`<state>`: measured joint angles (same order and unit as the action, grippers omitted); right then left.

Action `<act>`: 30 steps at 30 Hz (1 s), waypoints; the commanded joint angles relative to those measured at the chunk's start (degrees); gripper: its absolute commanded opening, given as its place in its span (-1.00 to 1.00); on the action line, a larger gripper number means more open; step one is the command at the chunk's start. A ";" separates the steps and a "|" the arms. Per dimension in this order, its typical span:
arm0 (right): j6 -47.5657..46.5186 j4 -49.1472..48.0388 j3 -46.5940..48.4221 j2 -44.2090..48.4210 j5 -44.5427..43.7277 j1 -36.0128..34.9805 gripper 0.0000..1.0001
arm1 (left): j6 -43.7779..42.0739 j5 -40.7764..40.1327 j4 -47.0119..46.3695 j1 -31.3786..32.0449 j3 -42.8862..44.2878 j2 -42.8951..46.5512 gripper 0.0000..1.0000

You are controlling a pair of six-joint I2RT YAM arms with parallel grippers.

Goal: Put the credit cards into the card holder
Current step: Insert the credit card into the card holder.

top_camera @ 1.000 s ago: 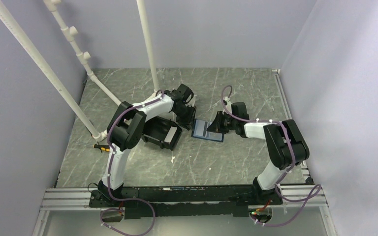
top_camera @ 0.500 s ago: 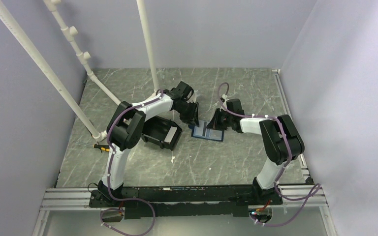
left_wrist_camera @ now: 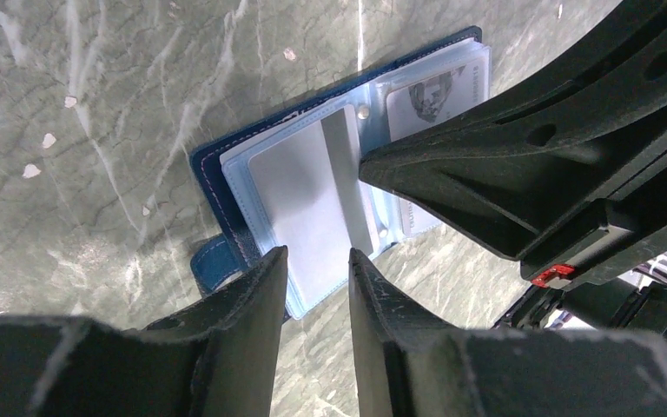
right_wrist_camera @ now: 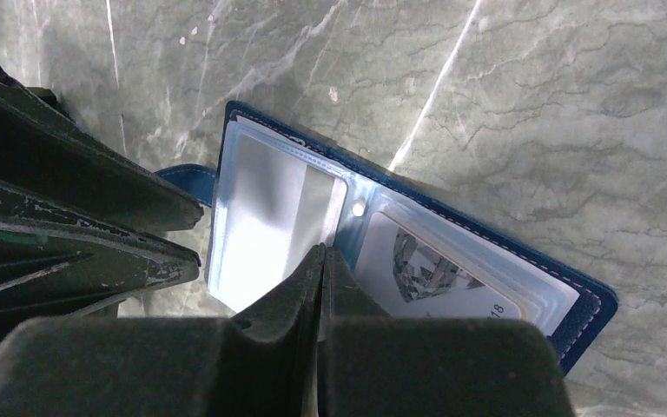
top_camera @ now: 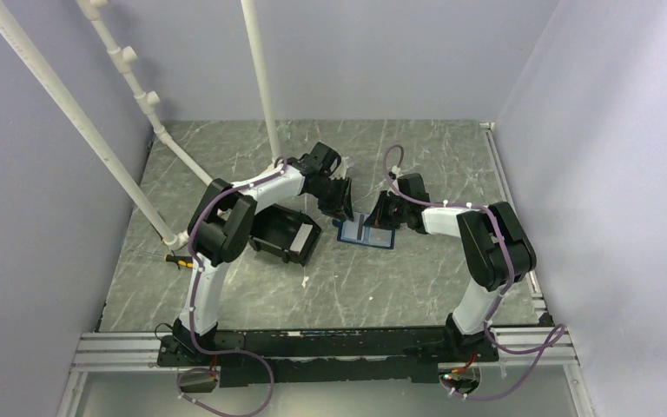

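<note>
The card holder (top_camera: 366, 231) lies open on the table, navy outside with clear sleeves inside. In the right wrist view, a pale whitish card (right_wrist_camera: 260, 217) sits in its left sleeve and a white card with a diamond print (right_wrist_camera: 430, 278) in its right sleeve. No orange-tan card shows clearly. My right gripper (right_wrist_camera: 323, 252) is shut, its tips on the holder's middle fold by the snap (right_wrist_camera: 359, 209). My left gripper (left_wrist_camera: 317, 256) is open by a narrow gap, empty, just above the left sleeve's near edge (left_wrist_camera: 304, 200). The snap tab (left_wrist_camera: 213, 261) sticks out beside it.
A black plastic bin (top_camera: 285, 234) stands just left of the holder, under the left arm. A small screwdriver (top_camera: 174, 258) lies at the table's left edge. White pipes (top_camera: 260, 78) rise at the back left. The two grippers are close together over the holder.
My right gripper has barely moved from the middle of the open card holder. My left gripper has shifted slightly toward the holder's left side.
</note>
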<state>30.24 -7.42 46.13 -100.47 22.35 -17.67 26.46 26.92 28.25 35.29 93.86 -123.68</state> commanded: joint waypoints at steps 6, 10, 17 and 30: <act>-1.24 3.38 -0.41 -2.13 -4.95 -0.17 -1.00 | 0.30 1.42 -1.10 -0.04 1.38 -1.57 -0.25; -1.24 3.45 -0.35 -2.14 -4.94 -0.17 -1.00 | -0.14 0.77 -0.44 0.03 1.78 -2.43 -0.22; -1.00 3.16 -0.25 -2.35 -4.53 -0.17 -1.00 | -0.23 1.64 -0.65 0.47 1.94 -3.06 -0.22; 0.32 1.33 -0.96 -2.97 -2.85 -0.26 -1.00 | 7.64 13.37 -11.16 -0.02 -0.93 -0.76 -0.26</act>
<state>31.14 -7.60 46.13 -100.64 22.72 -17.67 30.83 35.42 22.33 35.33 93.69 -126.19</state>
